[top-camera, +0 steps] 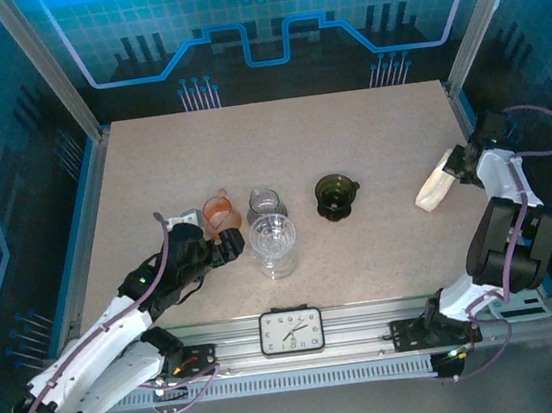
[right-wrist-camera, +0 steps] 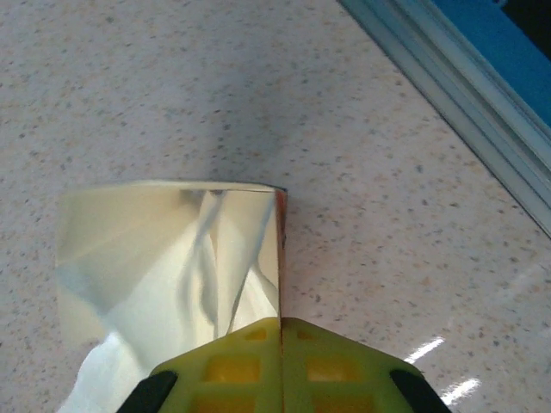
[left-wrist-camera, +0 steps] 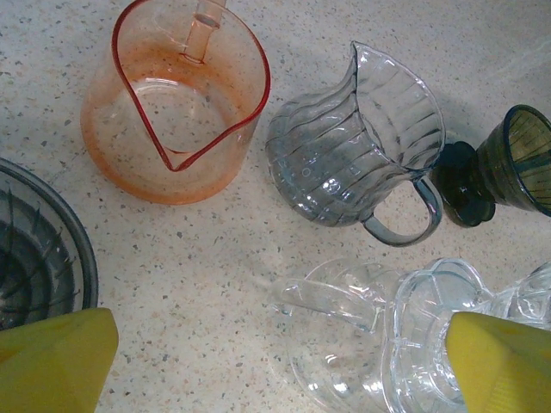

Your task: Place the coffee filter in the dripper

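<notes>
Four vessels stand in a loose row mid-table: an orange pitcher, empty; just beside it a grey ribbed glass pitcher, also empty; in front of those a clear glass dripper with nothing in it; and to the right, a little apart, a green dripper, its ribbed cone bare; the coffee filter is well to the right of that dripper, near the table's right edge, pinched by the right gripper; the right wrist view makes that grip plain, the yellow-green fingers pressed together on the filter's near edge, its pale paper creased and partly spread, though whether it touches the table I cannot tell; the left wrist view shows the left gripper with fingers wide apart, holding nothing, well above the table, to the left of the clear glass dripper; it also shows a dark ribbed bowl at its left margin, beside the orange pitcher; a clock sits on the near rail.
</notes>
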`<action>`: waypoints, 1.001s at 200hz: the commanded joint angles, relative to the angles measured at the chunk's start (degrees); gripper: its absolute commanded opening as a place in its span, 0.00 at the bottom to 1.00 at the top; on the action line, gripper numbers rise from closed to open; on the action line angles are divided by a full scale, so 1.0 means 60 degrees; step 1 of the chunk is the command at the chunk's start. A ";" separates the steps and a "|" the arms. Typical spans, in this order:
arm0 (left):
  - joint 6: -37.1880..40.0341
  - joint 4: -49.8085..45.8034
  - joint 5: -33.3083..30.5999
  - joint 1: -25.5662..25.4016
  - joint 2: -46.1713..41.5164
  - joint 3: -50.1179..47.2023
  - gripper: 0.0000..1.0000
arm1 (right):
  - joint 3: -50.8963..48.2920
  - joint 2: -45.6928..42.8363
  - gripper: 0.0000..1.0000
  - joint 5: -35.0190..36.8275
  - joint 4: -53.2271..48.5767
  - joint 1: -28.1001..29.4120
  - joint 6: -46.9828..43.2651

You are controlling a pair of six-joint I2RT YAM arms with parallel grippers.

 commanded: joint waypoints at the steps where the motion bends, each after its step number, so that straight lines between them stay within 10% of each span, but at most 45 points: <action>1: -0.0197 0.0084 0.0150 0.0090 -0.0007 -0.0027 0.99 | 0.0500 0.0205 0.08 -0.0443 -0.0049 0.0656 -0.0948; 156: -0.0373 -0.0015 0.0281 0.0127 0.0085 -0.0057 0.99 | 0.1936 0.1750 0.08 0.0014 -0.0075 0.3834 -0.4148; 200: -0.0439 -0.0050 0.0405 0.0131 0.0312 0.0037 0.99 | 0.1815 0.1905 0.24 0.0261 0.0129 0.3962 -0.4036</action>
